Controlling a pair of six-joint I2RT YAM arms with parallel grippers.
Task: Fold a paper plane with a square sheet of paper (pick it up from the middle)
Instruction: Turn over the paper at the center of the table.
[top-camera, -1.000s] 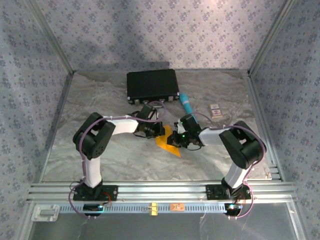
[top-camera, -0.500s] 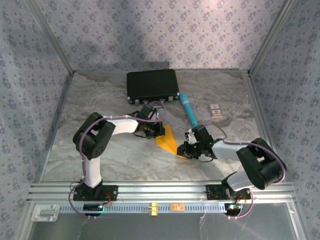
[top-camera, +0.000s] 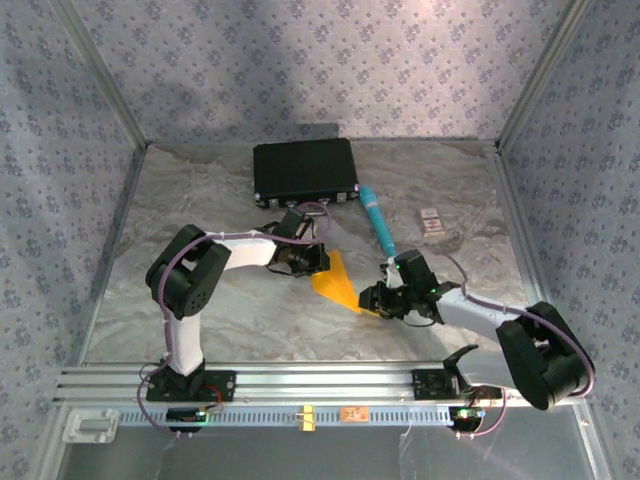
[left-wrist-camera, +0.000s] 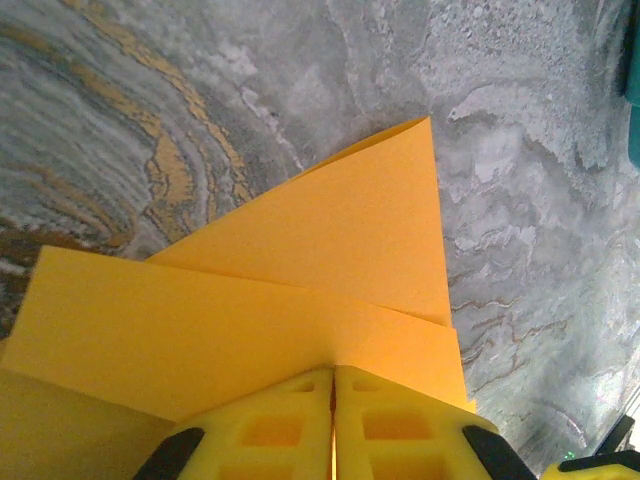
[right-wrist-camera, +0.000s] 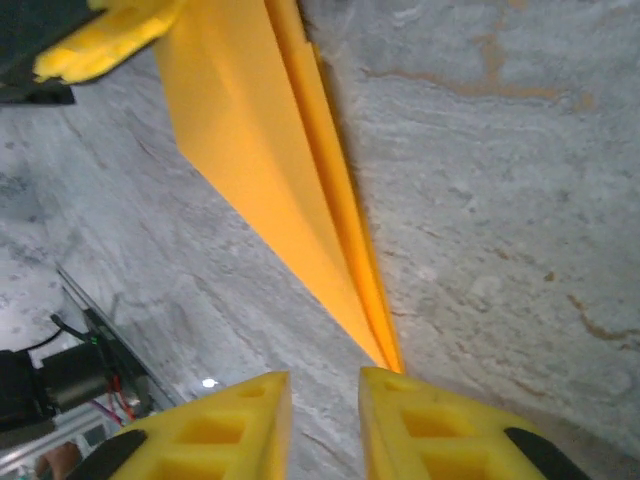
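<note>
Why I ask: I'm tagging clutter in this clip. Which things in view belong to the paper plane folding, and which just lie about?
Part of the job: folded orange-yellow paper sheet; left claw, shut on it; right claw, jaws apart by its pointed tip.
Lying about: black rectangular case; teal pen-like tube; small white card.

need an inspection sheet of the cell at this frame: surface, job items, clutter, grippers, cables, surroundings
surface: marbled grey table, no spills seen.
job's things: orange paper, folded to a narrow point, between the grippers.
clutter: black case at the back; teal tube and small card to its right.
grippers: left gripper shut on the paper's wide end; right gripper open, paper tip just off its fingers.
cables: purple cables along the arms, clear of the paper.
surroundings: patterned walls, aluminium rail at the near edge.
</note>
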